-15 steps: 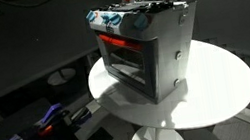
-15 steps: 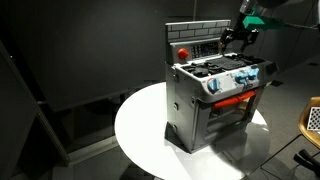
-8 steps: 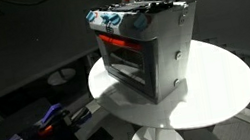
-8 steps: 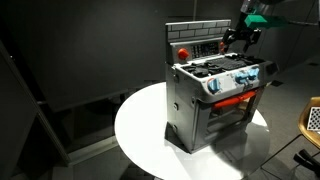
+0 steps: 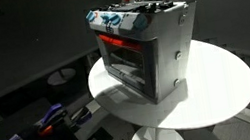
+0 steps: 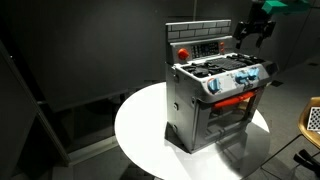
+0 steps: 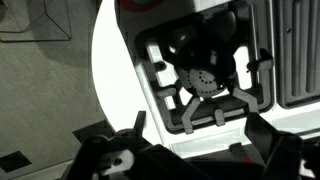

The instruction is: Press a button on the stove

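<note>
Jaws apart above stove [image 6: 214,100], white table [image 6: 140,125]

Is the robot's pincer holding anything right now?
No, nothing. The pincer hangs open and empty above the back of the stove.

Black blocky fingers [image 7: 98,158], teal-green wrist housing [image 6: 272,5], perhaps a pale screw on one finger

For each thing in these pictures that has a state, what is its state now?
stove: upright on the table, front handle is red.
oven door: seems shut.
hand: open, holds nothing, above the back of the stove.
red button: the hand is not on it.
burner: bare, nothing stands on it.
</note>
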`<move>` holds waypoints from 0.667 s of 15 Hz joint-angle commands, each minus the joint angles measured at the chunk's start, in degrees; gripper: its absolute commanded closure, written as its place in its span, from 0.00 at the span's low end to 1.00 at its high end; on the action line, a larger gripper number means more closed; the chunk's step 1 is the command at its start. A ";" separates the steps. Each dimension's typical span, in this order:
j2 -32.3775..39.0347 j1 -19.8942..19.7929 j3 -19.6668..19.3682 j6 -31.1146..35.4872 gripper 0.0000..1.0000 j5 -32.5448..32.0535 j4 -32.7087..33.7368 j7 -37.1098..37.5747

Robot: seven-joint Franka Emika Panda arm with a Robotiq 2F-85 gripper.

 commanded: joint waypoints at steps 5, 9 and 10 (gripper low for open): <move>-11.26 -1.17 -0.80 -13.23 0.00 2.03 -7.09 -10.86; -16.48 -1.63 -1.13 -19.08 0.00 1.01 -10.74 -14.45; -17.76 -1.73 -1.15 -20.48 0.00 0.90 -11.59 -14.97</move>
